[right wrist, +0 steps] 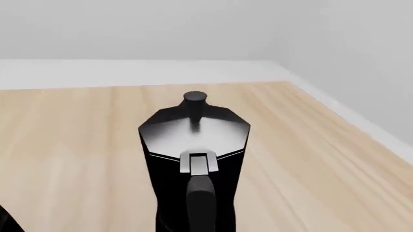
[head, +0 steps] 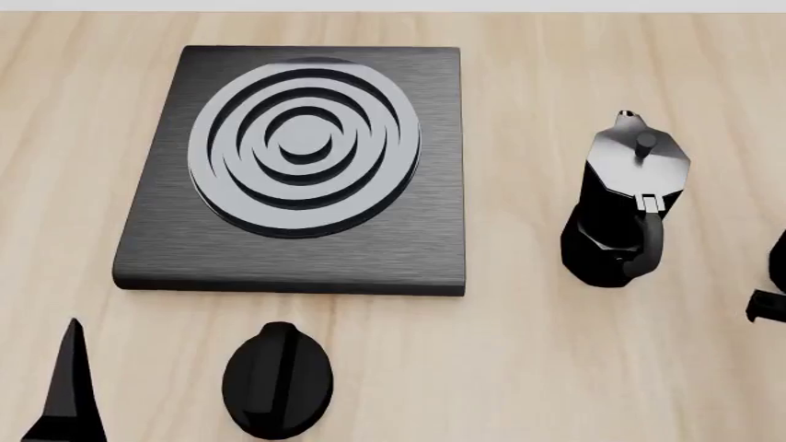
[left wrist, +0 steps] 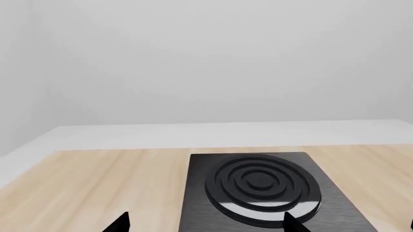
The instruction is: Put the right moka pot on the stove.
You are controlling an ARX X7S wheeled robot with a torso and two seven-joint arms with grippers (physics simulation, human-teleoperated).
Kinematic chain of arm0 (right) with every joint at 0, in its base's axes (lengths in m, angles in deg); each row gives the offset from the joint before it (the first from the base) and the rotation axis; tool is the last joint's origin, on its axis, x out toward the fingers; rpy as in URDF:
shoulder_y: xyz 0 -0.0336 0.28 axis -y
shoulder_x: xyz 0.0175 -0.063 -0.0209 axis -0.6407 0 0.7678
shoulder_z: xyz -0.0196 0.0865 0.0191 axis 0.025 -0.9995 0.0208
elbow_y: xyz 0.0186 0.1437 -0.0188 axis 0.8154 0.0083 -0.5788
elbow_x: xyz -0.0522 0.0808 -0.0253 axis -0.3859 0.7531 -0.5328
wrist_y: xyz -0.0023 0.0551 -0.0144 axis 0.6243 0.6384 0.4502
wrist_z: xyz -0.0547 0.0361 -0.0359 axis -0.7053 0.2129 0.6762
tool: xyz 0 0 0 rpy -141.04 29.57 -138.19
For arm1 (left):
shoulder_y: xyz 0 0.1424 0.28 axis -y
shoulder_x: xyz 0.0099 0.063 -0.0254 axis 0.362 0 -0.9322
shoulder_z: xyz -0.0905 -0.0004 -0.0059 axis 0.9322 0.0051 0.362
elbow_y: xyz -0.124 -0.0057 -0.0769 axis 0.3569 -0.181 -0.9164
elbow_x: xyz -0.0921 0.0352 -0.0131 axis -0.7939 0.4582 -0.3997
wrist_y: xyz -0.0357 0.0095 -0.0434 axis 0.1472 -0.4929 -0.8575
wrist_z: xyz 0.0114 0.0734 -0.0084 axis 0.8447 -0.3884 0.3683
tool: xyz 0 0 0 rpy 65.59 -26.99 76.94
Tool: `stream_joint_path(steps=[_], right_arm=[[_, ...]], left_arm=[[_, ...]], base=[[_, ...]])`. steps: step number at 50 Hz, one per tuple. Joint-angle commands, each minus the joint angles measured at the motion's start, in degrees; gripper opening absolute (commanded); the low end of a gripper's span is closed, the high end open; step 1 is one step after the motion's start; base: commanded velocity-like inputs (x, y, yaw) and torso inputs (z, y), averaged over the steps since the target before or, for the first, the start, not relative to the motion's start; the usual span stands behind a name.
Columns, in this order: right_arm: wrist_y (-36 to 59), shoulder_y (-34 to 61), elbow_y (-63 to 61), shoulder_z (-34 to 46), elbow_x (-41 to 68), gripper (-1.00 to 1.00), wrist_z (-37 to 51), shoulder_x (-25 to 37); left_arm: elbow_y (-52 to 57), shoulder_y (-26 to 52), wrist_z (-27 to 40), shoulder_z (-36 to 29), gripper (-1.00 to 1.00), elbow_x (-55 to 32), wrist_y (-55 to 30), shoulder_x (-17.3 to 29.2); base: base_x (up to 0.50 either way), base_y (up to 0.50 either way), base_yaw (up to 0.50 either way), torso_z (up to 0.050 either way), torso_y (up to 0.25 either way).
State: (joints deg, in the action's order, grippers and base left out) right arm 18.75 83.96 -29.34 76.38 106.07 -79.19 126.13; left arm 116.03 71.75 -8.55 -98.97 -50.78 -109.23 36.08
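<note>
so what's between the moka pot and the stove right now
Nothing: in the head view only bare wooden table separates the moka pot from the stove. The round knob sits nearer the camera, off that line.

The right wrist view cut off the right moka pot (right wrist: pixel 193 159) at its base; both grippers showed only slivers.

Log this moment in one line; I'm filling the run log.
pot: on table, right of stove | stove: bare | right gripper: well right of pot, not gripping
</note>
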Motion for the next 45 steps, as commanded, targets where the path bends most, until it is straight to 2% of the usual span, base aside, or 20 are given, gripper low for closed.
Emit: stream_joint_path(steps=[1,20,36,45], right_arm=[[4.4,-8.1,-14.2,-6.8,3.8,-1.00,5.1,3.1],[9.8,-25.4,-37.7,-16.9,9.2,-1.00,14.5,6.1],[9.3,-36.5,-49.8,-25.4,12.7,-1.00,16.1,5.2],[7.3,-41.1,-53.3,-26.1,11.3,-1.00,15.3,3.5]], left_arm=[[0.0,0.2,0.3,-0.2,1.00,-0.1,-0.2,0.2],[-0.2,0.5,0.5,-0.5,1.00,-0.4,-0.2,0.4],[-0.3,0.5,0.8,-0.8,1.00,-0.1,0.1,0.6],[-0.3,0.6,1.0,-0.8,1.00,-0.2,0.0,0.7]], base=[[0.00,0.00,0.00,0.000,0.000],[0.00,0.00,0.00,0.000,0.000],[0.00,0.00,0.00,0.000,0.001],[0.00,0.00,0.00,0.000,0.001]])
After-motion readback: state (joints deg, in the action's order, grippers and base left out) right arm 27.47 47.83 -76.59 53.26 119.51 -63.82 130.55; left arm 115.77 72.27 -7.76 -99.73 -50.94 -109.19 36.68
